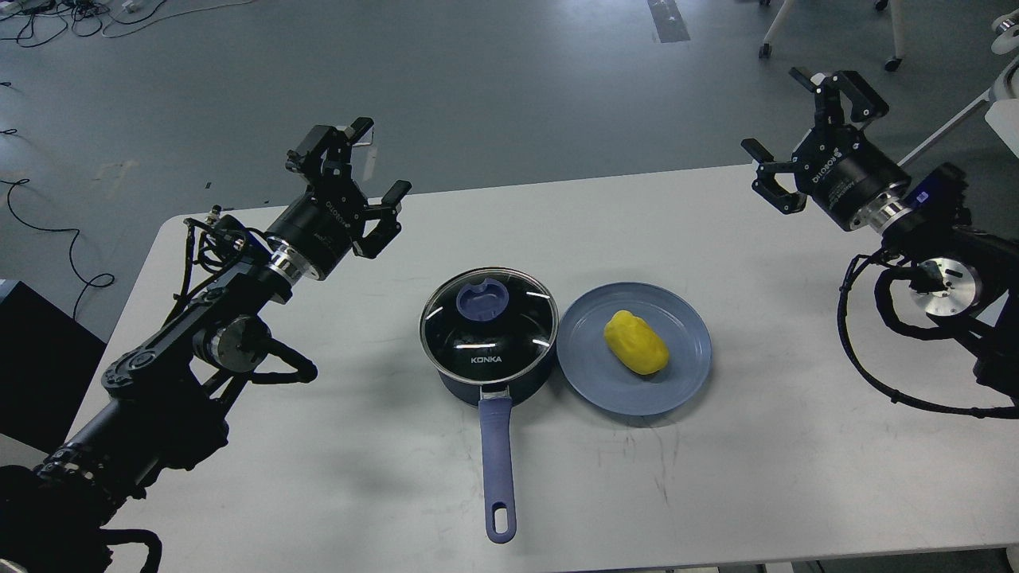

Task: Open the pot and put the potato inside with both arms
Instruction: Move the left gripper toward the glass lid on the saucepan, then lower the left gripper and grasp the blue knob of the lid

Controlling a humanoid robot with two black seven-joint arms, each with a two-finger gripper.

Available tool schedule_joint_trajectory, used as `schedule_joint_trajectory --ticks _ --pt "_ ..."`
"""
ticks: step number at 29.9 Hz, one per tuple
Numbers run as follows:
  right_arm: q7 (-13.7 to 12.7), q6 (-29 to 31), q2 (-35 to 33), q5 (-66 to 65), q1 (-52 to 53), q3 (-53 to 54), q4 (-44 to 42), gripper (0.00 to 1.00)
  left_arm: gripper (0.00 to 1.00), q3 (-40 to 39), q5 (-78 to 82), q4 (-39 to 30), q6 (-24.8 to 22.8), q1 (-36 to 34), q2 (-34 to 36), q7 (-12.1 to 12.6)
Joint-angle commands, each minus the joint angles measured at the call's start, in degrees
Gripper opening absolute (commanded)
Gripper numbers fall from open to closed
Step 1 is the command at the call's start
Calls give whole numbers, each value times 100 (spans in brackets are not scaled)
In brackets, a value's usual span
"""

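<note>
A dark blue pot (487, 380) stands mid-table with its glass lid (487, 325) on. The lid has a blue knob (482, 298). The pot's long blue handle (497, 465) points toward me. Right of it, a yellow potato (634, 343) lies on a blue plate (685, 366). My left gripper (350, 171) is open and empty, raised over the table's far left, up-left of the pot. My right gripper (804, 131) is open and empty, raised at the table's far right edge, well up-right of the plate.
The white table (716, 477) ends just beyond both grippers, with grey floor behind. Cables hang from my right arm (899, 382) over the table's right side. Chair legs (892, 48) stand on the floor at the far right.
</note>
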Motion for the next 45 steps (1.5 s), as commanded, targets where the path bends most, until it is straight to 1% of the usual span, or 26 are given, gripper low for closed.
schedule_joint_trajectory --ticks 1,4,7,9,10,12,13,15,16,18,21,22,23,24,26,27,28,31,32,37,40,45 --pt "0 0 3 0 0 -9 -4 100 98 100 88 278 -62 -34 167 28" --pt "0 0 -6 0 0 -18 5 100 98 127 141 323 -305 -60 299 2" --pt "0 0 -32 -9 0 -44 5 100 98 118 361 200 -305 -245 282 -252" --pt "0 0 -50 -9 0 -53 5 100 98 144 780 -316 -305 -446 413 -577" --pt "0 0 -50 -9 0 -53 5 100 98 145 783 -319 -305 -447 414 -578" --pt "0 0 -50 -9 0 -53 5 100 98 136 1692 -948 -305 -675 615 -742" --pt "0 0 -50 -9 0 -53 5 100 98 136 1941 -1099 -305 -719 633 -742" --pt "0 0 -41 -9 9 -45 22 100 98 136 2914 -1626 -305 -912 633 -742" --pt "0 0 -41 -9 9 -45 22 100 98 136 2919 -1628 -305 -913 633 -742" --pt "0 0 -24 -9 9 -45 22 100 98 145 3821 -1970 -300 -975 607 -742" --pt "0 0 -32 -9 9 -44 14 100 98 206 5988 -2514 112 -957 589 -742" --pt "0 0 -33 -9 9 -45 14 100 98 206 5995 -2516 113 -957 589 -742" --pt "0 0 -24 -9 0 -45 14 100 98 345 6595 -2577 270 -983 589 -742" --pt "0 0 -24 -9 0 -45 14 100 98 434 6871 -2577 359 -992 589 -742" --pt "0 0 -15 -9 0 -45 5 100 98 898 7609 -2577 657 -1167 598 -742" --pt "0 0 -15 -9 0 -45 5 100 98 1057 7734 -2577 702 -1229 598 -742" --pt "0 0 -6 -9 0 -53 5 100 98 1415 8022 -2569 815 -1360 598 -742" --pt "0 0 -15 -18 9 -53 14 100 98 1813 8777 -2490 1123 -1458 546 -742" --pt "0 0 -15 -18 26 -62 14 100 98 1875 9042 -2420 1142 -1467 441 -742" --pt "0 0 -15 -18 35 -62 14 100 98 1998 9264 -1972 1168 -1458 273 -742" --pt "0 0 -24 -18 35 -71 14 100 98 2262 9483 -1892 1186 -1432 264 -742" --pt "0 0 -68 -18 35 -71 14 100 98 2280 9555 -1848 1186 -1379 290 -742"
